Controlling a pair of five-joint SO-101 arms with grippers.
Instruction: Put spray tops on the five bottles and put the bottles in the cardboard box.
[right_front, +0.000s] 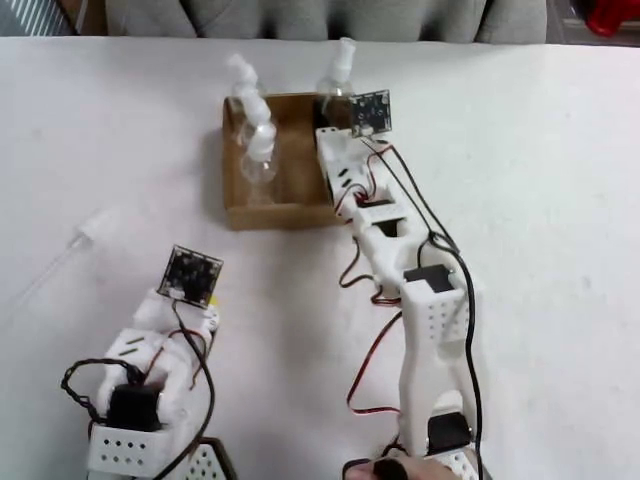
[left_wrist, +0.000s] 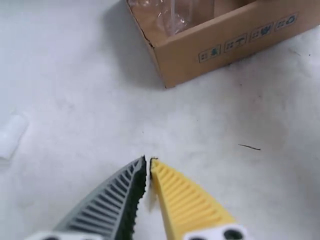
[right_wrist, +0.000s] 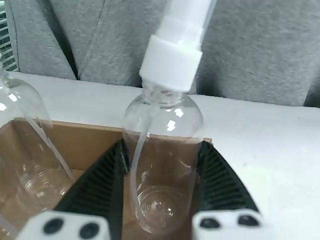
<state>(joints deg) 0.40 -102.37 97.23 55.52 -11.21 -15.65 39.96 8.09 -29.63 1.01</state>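
Observation:
The cardboard box (right_front: 240, 205) stands at the table's middle back, with clear bottles (right_front: 258, 130) wearing white spray tops upright inside along its left wall. My right gripper (right_wrist: 162, 182) is shut on another clear bottle (right_wrist: 162, 150) with a white spray top (right_wrist: 172, 55), held upright over the box's right rear corner (right_front: 335, 85). A loose spray top (right_front: 95, 228) with its thin tube lies on the table at the left. My left gripper (left_wrist: 148, 162) is shut on nothing, low over the table in front of the box's near-left corner (left_wrist: 165, 70).
The white table (right_front: 540, 150) is bare at the right. A grey padded seat is behind the table's far edge (right_wrist: 260, 45). Red and black cables (right_front: 365, 370) hang off the right arm.

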